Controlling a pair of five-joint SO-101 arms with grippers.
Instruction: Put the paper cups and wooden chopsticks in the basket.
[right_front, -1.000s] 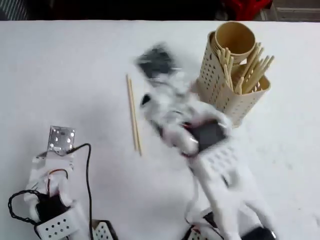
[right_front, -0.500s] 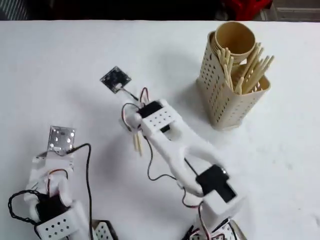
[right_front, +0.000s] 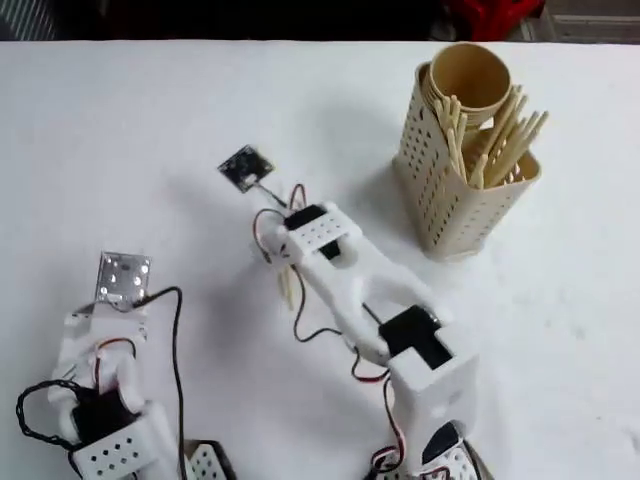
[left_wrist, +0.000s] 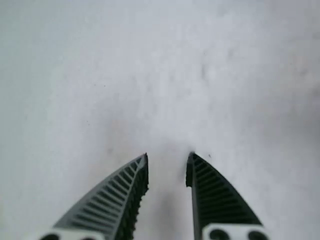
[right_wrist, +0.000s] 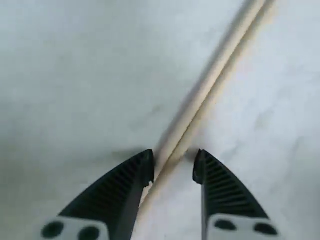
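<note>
Since half a second ago the right arm has drawn back slightly toward its base. Its right gripper (right_wrist: 172, 155) has its jaws spread either side of the two pale wooden chopsticks (right_wrist: 215, 70) lying on the white table (right_front: 150, 120), not pinching them. The left gripper (left_wrist: 167, 157) stays put, jaws spread. One cream perforated basket (right_front: 440, 190) holds a nested stack of tan paper cups (right_front: 470, 75), too tightly stacked to count, and a bundle of chopsticks (right_front: 500, 135).

Probably a robotics lab: a white table (right_front: 130, 110) with the left arm (right_front: 100, 405), the right arm (right_front: 350, 290) and loose wires (right_front: 176, 340)
</note>
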